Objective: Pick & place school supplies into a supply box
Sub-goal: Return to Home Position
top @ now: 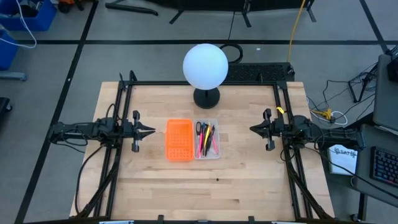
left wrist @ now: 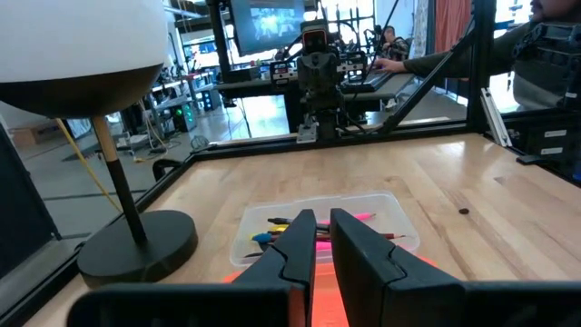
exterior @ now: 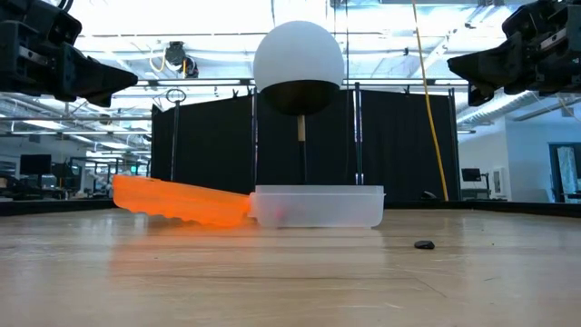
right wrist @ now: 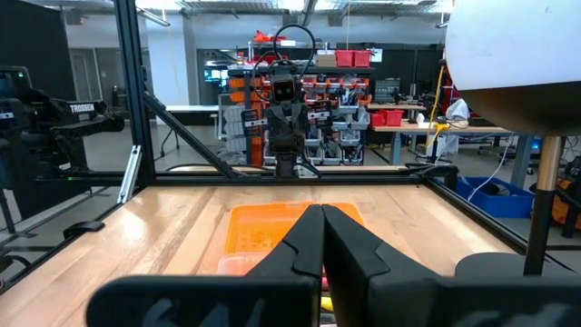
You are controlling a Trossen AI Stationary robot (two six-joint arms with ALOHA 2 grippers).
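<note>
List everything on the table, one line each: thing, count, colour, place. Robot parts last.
Box: one, clear, table centre, right of the orange piece.
Scissors: one, black-handled, inside the box.
Pens: several, pink-red, yellow, black, blue, inside the box.
Orange piece: one, perforated, touching the box's left side, one end raised.
Lamp: one, white globe on black base, behind the box.
Speck: one, dark, on bare wood.
Left gripper: slightly open, empty, hovering left of the orange piece.
Right gripper: shut, empty, hovering right of the box.
</note>
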